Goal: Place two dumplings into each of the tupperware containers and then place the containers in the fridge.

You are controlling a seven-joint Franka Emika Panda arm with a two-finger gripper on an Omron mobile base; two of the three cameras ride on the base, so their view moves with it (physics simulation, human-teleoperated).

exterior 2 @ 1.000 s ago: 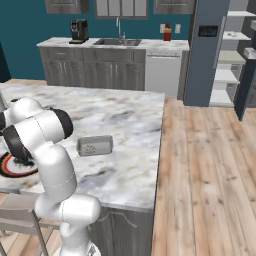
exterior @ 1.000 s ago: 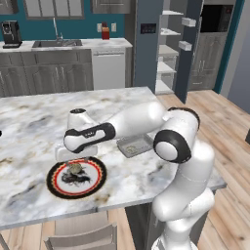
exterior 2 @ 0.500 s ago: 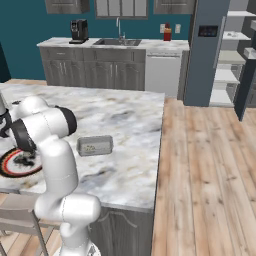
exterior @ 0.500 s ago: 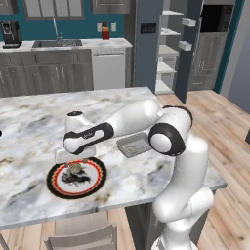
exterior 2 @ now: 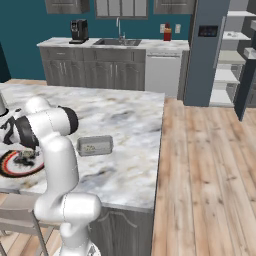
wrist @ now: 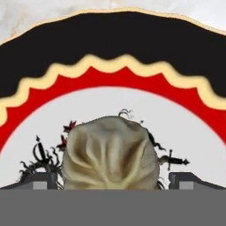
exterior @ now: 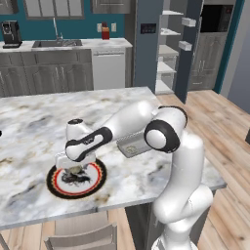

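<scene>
Hand view: dumpling (wrist: pixel 110 152) sits low centre on the plate (wrist: pixel 114 48), between the spread fingers (wrist: pixel 37 181) of the released gripper (wrist: pixel 110 183). It looks light, soft and squashable; take it gently across its plump middle, below the crimped top.

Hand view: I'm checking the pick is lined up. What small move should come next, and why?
Probably close the gripper. Its open fingertips sit either side of the dumpling on the plate, which looks centred between them.
</scene>
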